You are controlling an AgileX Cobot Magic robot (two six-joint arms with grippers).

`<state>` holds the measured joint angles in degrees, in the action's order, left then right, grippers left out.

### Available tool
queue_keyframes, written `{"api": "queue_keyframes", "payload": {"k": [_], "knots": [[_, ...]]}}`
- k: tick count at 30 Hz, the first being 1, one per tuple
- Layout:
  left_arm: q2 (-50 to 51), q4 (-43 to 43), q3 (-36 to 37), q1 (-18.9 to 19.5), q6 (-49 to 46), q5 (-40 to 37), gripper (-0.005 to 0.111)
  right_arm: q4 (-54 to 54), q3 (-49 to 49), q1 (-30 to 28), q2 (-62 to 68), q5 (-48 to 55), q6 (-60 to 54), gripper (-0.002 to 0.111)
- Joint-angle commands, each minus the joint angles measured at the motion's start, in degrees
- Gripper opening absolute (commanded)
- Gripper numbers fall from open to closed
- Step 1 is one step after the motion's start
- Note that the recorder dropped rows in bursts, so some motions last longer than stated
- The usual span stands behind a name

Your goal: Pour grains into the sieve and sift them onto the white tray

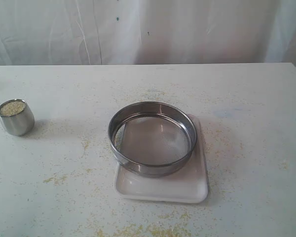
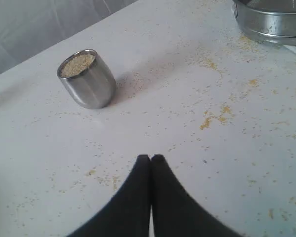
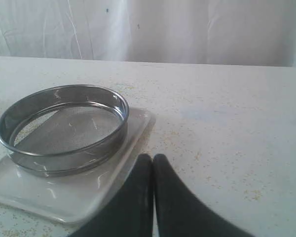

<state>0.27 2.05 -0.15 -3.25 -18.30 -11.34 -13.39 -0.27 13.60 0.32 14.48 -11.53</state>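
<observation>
The small rounded steel cup (image 2: 86,81), filled nearly to the brim with fine yellow-beige grains (image 2: 78,65), is seen standing upright on the white table (image 1: 256,98). It is well apart from the wide round steel sieve (image 1: 143,168), which is set on the shallow white tray (image 1: 187,187). The cup lies ahead of the left gripper (image 2: 151,158), whose fingers are pressed together on nothing; that arm is judged the nearer. The right gripper (image 3: 153,158), likewise pressed together and empty, is faced toward the bare table right of the sieve.

One sieve (image 1: 153,170), one tray (image 1: 190,190) (one cup (image 1: 18,124))
</observation>
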Motion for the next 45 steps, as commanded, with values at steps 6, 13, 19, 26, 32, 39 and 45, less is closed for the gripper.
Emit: {"api": "queue_keyframes", "payload": {"k": [6,13,19,26,32,39,45], "knots": [[-0.27,-3.01,0.15,-0.25,-1.51,10.96,0.001,0.23,0.27,-0.38,-0.32,-0.43,0.02,0.000],[-0.27,-3.01,0.15,-0.25,-1.51,10.96,0.001,0.23,0.27,-0.38,-0.32,-0.43,0.02,0.000],[-0.27,-3.01,0.15,-0.25,-1.51,10.96,0.001,0.23,0.27,-0.38,-0.32,-0.43,0.02,0.000],[-0.27,-3.01,0.15,-0.25,-1.51,10.96,0.001,0.23,0.27,-0.38,-0.32,-0.43,0.02,0.000],[-0.27,-3.01,0.15,-0.25,-1.51,10.96,0.001,0.23,0.27,-0.38,-0.32,-0.43,0.02,0.000],[-0.27,0.75,0.15,-0.25,5.36,16.01,0.001,0.23,0.27,-0.38,-0.32,-0.43,0.02,0.000],[-0.27,6.55,0.15,-0.25,29.65,19.97,0.001,0.23,0.27,-0.38,-0.32,-0.43,0.02,0.000]]}}
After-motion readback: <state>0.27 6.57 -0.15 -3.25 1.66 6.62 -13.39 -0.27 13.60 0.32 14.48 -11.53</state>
